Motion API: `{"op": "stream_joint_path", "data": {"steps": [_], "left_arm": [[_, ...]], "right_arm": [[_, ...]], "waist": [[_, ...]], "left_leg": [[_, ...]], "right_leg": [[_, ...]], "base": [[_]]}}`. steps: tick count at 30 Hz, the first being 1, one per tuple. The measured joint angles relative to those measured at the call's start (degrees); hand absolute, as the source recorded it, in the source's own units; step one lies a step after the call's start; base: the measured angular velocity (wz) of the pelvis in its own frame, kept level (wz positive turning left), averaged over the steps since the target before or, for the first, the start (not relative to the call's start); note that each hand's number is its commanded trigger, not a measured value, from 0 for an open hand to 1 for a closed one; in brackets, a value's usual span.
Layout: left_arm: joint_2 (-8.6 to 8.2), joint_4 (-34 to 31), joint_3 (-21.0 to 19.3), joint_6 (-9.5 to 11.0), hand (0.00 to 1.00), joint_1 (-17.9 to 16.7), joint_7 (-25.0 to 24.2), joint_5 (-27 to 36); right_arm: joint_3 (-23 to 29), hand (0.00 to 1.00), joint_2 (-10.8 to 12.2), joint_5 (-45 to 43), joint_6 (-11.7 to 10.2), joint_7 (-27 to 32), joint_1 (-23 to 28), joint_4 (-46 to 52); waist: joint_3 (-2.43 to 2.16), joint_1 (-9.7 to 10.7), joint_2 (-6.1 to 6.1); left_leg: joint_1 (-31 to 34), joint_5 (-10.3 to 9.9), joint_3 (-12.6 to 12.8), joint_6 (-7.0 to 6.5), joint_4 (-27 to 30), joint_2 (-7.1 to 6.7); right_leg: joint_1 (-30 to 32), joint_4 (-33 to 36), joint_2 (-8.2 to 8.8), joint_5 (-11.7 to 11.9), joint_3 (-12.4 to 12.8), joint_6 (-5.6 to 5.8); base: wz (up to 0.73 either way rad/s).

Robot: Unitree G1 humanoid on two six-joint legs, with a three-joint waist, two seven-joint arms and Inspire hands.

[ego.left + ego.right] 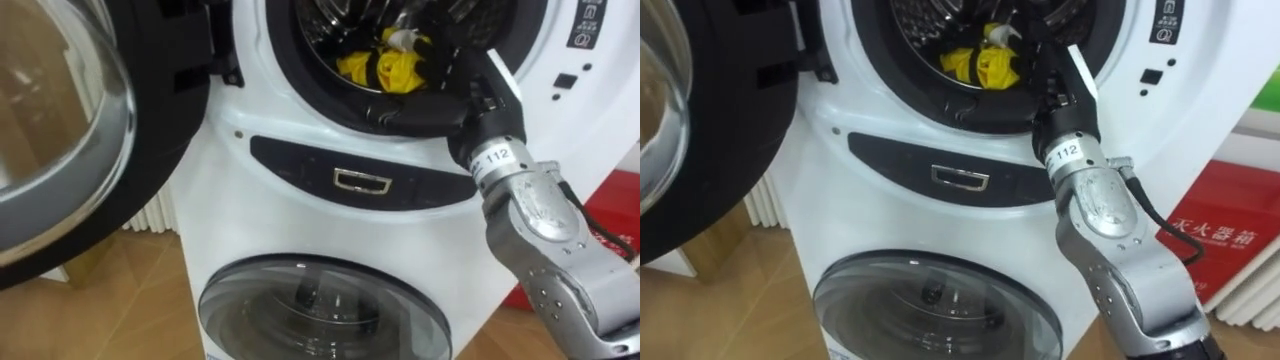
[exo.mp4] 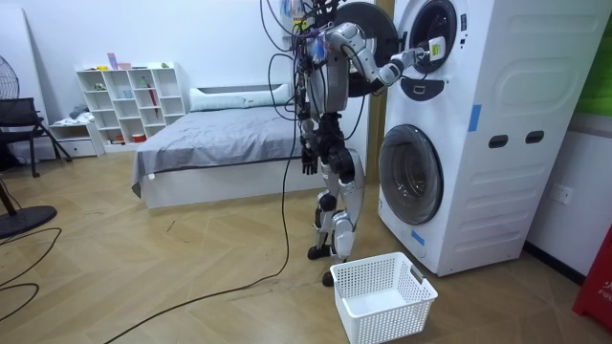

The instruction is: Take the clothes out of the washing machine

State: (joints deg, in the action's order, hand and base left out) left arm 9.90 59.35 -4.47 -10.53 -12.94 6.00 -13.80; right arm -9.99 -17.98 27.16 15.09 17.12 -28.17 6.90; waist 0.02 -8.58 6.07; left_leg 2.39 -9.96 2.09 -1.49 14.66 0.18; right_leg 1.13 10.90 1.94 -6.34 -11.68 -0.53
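Yellow cloth [image 1: 385,68] lies top centre in the drum [image 1: 315,25], beside the right robot hand [image 1: 480,95], whose grip I cannot tell. A basket [image 2: 382,296] stands on the wood floor [image 2: 172,268].

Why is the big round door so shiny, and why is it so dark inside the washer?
In the left eye view the open glass door mirrors the bright room, so it glares; in the right eye view the drum lies in shadow, with the yellow cloth standing out; the room view is evenly lit.
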Motion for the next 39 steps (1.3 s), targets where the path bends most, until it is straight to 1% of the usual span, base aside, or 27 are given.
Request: {"op": "stream_joint_path", "data": {"steps": [3,5,6,8,9,11,14,15,16,17,19,21,22,23,24,25,26,28,30,32,34,37,39], "left_arm": [[-0.16,-0.3,0.1,-1.1,0.00,-0.1,0.0,-1.0],[-0.16,-1.5,0.1,-2.0,0.00,-0.1,0.1,-1.6],[-0.15,-1.6,0.1,-2.2,0.00,-0.1,0.2,-1.7],[-0.16,-1.9,0.1,-2.8,0.00,-0.1,0.2,-1.7],[-0.15,-2.0,0.2,-2.9,0.00,-0.2,0.2,-1.6],[-0.13,-2.0,0.3,-3.3,0.00,-0.1,0.2,-1.4],[-0.10,-2.0,0.6,-3.5,0.00,0.0,0.2,-1.4],[-0.08,-2.0,0.8,-3.6,0.00,0.2,0.2,-1.4],[-0.09,-2.0,1.1,-3.7,0.00,0.4,0.3,-1.4],[-0.10,-2.0,1.1,-3.8,0.00,0.8,0.3,-1.4],[-0.06,-2.0,1.2,-3.8,0.00,1.1,0.7,-1.4],[-0.06,-2.0,1.3,-3.8,0.00,1.5,0.8,-1.3],[-0.02,-2.0,1.3,-3.8,0.00,1.9,0.9,-1.2],[0.07,-1.9,1.2,-3.9,0.00,1.9,1.1,-0.4],[0.12,-1.9,1.2,-3.9,0.00,1.8,1.1,-0.2],[0.20,-1.6,1.2,-3.9,0.00,1.6,1.2,-0.1],[0.12,-1.4,1.2,-3.9,0.00,1.3,1.2,-0.1],[-0.07,-0.9,1.2,-4.1,0.00,1.2,1.2,-0.2],[-0.06,-0.1,1.2,-4.1,0.00,1.2,1.3,-0.2],[-0.02,0.3,1.2,-4.1,0.00,1.2,1.3,-0.2],[0.07,0.4,1.2,-4.1,0.00,1.3,1.3,-0.2],[0.17,0.5,1.2,-4.1,0.00,1.5,1.3,-0.2],[0.16,0.6,1.2,-4.0,0.00,1.9,1.3,-0.1]], "right_arm": [[0.0,0.00,0.8,-0.5,0.0,1.9,0.0,0.0],[-0.5,0.00,1.3,-2.0,0.1,3.5,0.0,0.1],[-0.7,0.00,1.3,-2.6,0.3,3.7,0.0,0.1],[-1.5,0.00,1.4,-5.7,1.7,3.9,0.0,0.3],[-1.9,0.00,1.5,-7.0,2.2,3.9,-0.2,0.4],[-2.6,0.00,2.7,-10.9,4.5,4.0,-1.1,0.7],[-3.3,0.00,4.5,-13.4,5.9,4.6,-1.8,1.1],[-3.5,0.00,4.6,-13.7,6.2,4.7,-2.0,1.1],[-4.0,0.00,4.6,-14.4,6.5,4.8,-2.2,1.1],[-4.5,0.00,4.6,-15.5,6.7,4.7,-2.2,1.1],[-4.5,0.00,4.7,-16.8,6.8,3.7,-2.8,1.3],[-4.6,0.00,4.6,-19.2,6.8,2.1,-6.3,2.0],[-4.6,0.00,4.6,-20.8,6.7,1.9,-9.3,2.9],[-4.6,0.00,4.6,-21.9,5.9,1.7,-12.1,3.6],[-4.6,0.00,4.6,-22.4,5.7,1.7,-13.1,4.0],[-4.6,0.00,4.7,-22.4,6.5,2.4,-13.0,3.7],[-4.6,0.00,4.6,-23.3,6.6,2.0,-12.4,3.6],[-4.5,0.00,4.3,-23.3,6.5,1.4,-12.5,5.0],[-4.4,0.00,3.9,-23.3,5.9,1.4,-12.5,5.3],[-4.4,0.00,3.5,-23.3,5.4,0.6,-12.5,5.6],[-4.4,0.00,3.3,-23.3,4.8,0.1,-12.5,5.6],[-4.4,0.00,3.2,-23.3,4.2,-0.5,-12.5,5.7],[-4.4,0.00,3.2,-23.3,4.2,-0.8,-12.5,5.7]], "waist": [[-0.05,-1.0,0.09],[-0.24,-1.6,0.42],[-0.27,-1.7,0.48],[-0.52,-1.9,0.81],[-0.55,-2.0,0.86],[-0.57,-1.9,0.91],[-0.59,-1.9,0.94],[-0.59,-1.9,0.94],[-0.61,-2.0,0.96],[-0.60,-2.3,1.01],[-0.64,-2.5,1.15],[-0.63,-2.7,1.37],[-0.79,-2.9,1.62],[-0.78,-2.9,2.03],[-0.66,-3.0,2.04],[-0.59,-3.0,2.45],[-0.52,-3.0,2.75],[-0.57,-2.9,2.96],[-0.54,-2.8,2.90],[-0.38,-2.8,2.69],[-0.33,-2.9,2.62],[-0.32,-2.8,2.60],[-0.32,-2.8,2.61]], "left_leg": [[-0.1,0.3,0.2,0.16,-0.5,0.11],[-0.1,0.7,0.1,0.50,-1.3,0.06],[-0.1,0.8,0.1,0.55,-1.4,0.07],[-0.1,1.4,0.2,0.45,-2.2,0.09],[-0.1,1.5,0.2,0.50,-2.3,0.11],[0.0,1.8,0.3,0.66,-2.9,0.18],[-0.2,1.9,0.7,0.85,-3.1,0.43],[-0.2,1.9,0.7,0.91,-3.2,0.49],[-0.3,2.0,0.8,1.05,-3.3,0.60],[-0.5,2.1,1.0,1.18,-3.5,0.79],[-0.7,2.2,1.0,1.41,-3.8,0.98],[-0.9,2.2,0.9,1.66,-4.0,1.11],[-1.0,2.2,0.8,1.84,-4.3,1.18],[-1.5,2.4,0.3,2.07,-4.4,1.21],[-1.9,2.4,0.0,2.12,-4.5,1.21],[-2.8,2.3,-0.5,2.29,-4.9,1.24],[-3.2,2.1,-0.6,2.49,-5.1,1.34],[-3.1,1.7,-0.7,2.57,-5.2,1.44],[-3.3,1.4,-0.7,2.55,-5.2,1.44],[-3.6,1.3,-0.6,2.54,-5.6,1.44],[-3.8,1.2,-0.5,2.52,-6.0,1.43],[-4.0,1.2,-0.5,2.50,-6.2,1.43],[-4.0,1.1,-0.5,2.49,-6.3,1.43]], "right_leg": [[0.2,0.0,-0.09,0.1,0.2,-0.20],[0.6,0.1,-0.06,0.1,0.1,-0.27],[0.7,0.1,-0.07,0.1,0.1,-0.30],[0.9,0.0,-0.15,0.2,0.4,-0.51],[1.0,0.0,-0.19,0.2,0.4,-0.56],[1.4,0.3,-0.20,0.1,0.4,-0.75],[2.0,0.8,-0.44,-0.1,0.6,-1.10],[2.0,0.8,-0.49,0.0,0.7,-1.18],[2.0,0.9,-0.62,0.3,0.7,-1.66],[1.9,0.9,-0.83,0.4,0.9,-1.88],[1.8,0.8,-0.99,0.3,0.9,-2.00],[1.8,0.8,-0.96,-0.1,0.8,-2.30],[1.7,0.8,-0.99,-0.2,0.6,-2.49],[1.1,0.7,-1.12,-0.4,0.4,-2.74],[0.7,0.6,-1.18,-0.4,0.4,-2.85],[-0.5,0.1,-1.32,-0.6,0.1,-2.92],[-0.9,-0.4,-1.44,-0.7,0.0,-2.93],[-1.0,-0.5,-1.53,-0.9,0.0,-2.95],[-1.1,-0.4,-1.53,-1.3,0.0,-2.85],[-1.2,-0.5,-1.50,-1.5,0.0,-2.72],[-1.2,-0.4,-1.48,-1.6,-0.1,-2.71],[-1.3,-0.4,-1.45,-1.8,-0.2,-2.68],[-1.3,-0.4,-1.45,-1.9,-0.2,-2.64]], "base": [[-0.04],[0.00],[0.00],[0.00],[0.00],[-0.04],[-0.07],[-0.04],[-0.07],[-0.07],[-0.03],[0.04],[0.16],[0.20],[0.23],[0.16],[0.09],[0.00],[0.00],[-0.02],[0.00],[0.00],[0.00]]}}
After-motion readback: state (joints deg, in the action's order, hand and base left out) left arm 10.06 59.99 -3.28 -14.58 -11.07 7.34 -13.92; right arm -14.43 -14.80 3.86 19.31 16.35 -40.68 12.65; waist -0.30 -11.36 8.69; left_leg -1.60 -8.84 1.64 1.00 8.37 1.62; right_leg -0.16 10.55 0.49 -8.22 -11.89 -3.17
